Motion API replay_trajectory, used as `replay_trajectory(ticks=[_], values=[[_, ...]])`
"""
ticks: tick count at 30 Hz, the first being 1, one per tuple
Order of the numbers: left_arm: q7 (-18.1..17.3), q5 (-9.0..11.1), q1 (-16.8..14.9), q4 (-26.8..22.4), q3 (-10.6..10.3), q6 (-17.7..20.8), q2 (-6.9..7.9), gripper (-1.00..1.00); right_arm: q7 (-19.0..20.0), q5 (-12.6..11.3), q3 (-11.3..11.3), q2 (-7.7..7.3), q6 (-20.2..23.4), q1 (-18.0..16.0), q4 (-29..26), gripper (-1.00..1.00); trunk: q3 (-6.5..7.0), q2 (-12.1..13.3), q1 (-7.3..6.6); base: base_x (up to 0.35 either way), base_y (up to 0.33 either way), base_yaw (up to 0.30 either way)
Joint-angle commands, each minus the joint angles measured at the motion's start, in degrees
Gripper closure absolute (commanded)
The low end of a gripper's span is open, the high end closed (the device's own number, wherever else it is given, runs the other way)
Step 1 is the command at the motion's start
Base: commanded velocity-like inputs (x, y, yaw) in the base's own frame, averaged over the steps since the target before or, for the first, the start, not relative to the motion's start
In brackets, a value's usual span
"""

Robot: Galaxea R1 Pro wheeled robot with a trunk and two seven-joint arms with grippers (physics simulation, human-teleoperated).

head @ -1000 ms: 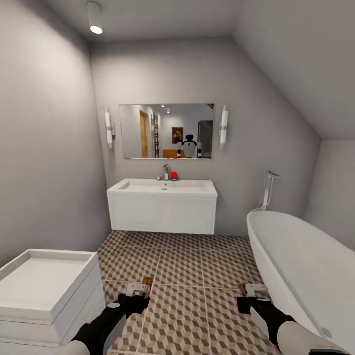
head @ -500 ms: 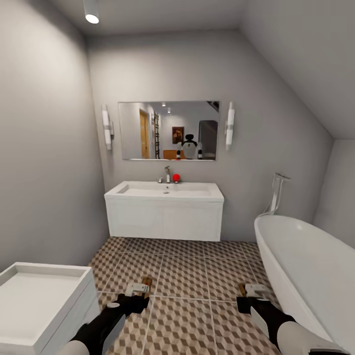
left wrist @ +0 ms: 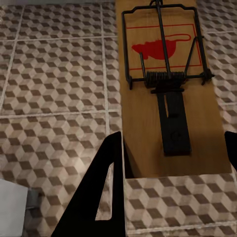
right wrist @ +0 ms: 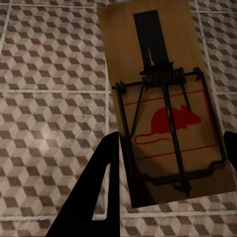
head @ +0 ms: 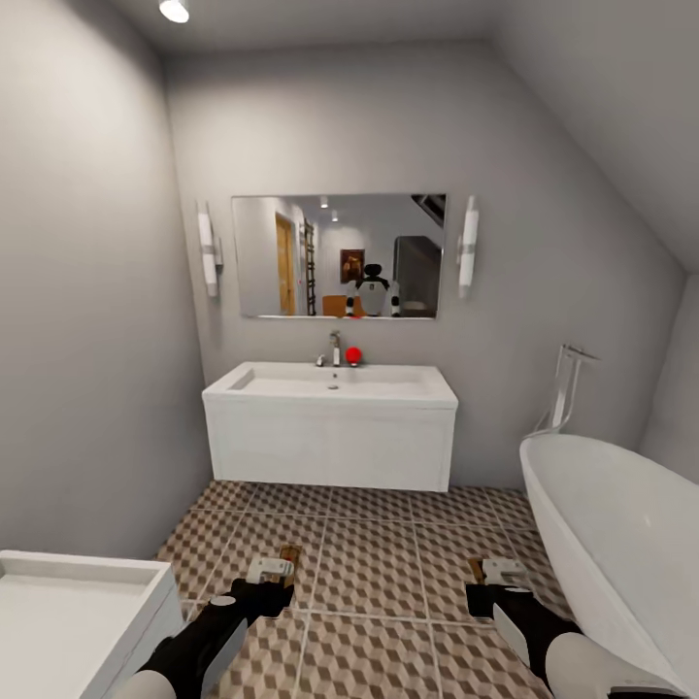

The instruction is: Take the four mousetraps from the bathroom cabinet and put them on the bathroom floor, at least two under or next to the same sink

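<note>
Each of my grippers is shut on one mousetrap, a brown wooden board with dark wire and a red mouse print. The left gripper [head: 274,575] [left wrist: 173,143] holds its mousetrap [head: 287,557] [left wrist: 168,94] low over the bathroom floor [head: 388,549]. The right gripper [head: 495,577] [right wrist: 170,143] holds the other mousetrap [head: 477,569] [right wrist: 163,108] at the same height. The sink [head: 330,383], a white basin on a white vanity with a chrome tap, stands ahead against the far wall. The cabinet is in view.
A white oval bathtub [head: 621,544] fills the right side, close to my right arm. A white box-shaped unit with a recessed top [head: 68,607] stands at the near left. A mirror [head: 338,255] hangs above the sink, with a small red object [head: 353,356] by the tap.
The whole view has shifted: the sink and bathtub look nearer and the white unit has slid down and left, so the camera has moved forward. Both arms hold the same pose with their mousetraps.
</note>
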Motion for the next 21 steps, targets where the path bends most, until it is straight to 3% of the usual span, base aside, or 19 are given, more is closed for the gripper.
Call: replay_trajectory(ticks=[1,10,21], values=[[0.16,0.48,-0.04,-0.09,-0.26,0.21,0.04,1.0,-0.07,-0.19,-0.03,0.01,0.32,-0.01,-0.09,1.0,-0.07,-0.03,0.03,0.33,0.053,0.0],[0.16,0.43,-0.03,-0.09,-0.26,-0.01,0.04,1.0,-0.08,-0.14,0.02,0.05,0.32,-0.01,-0.04,1.0,-0.07,-0.03,0.03,0.334,0.017,-0.023],[0.16,0.24,-0.04,-0.09,-0.18,-0.41,-0.22,1.0,-0.15,-0.22,-0.03,-0.03,0.32,-0.01,-0.04,1.0,-0.07,-0.03,0.03,0.335,0.001,-0.199]])
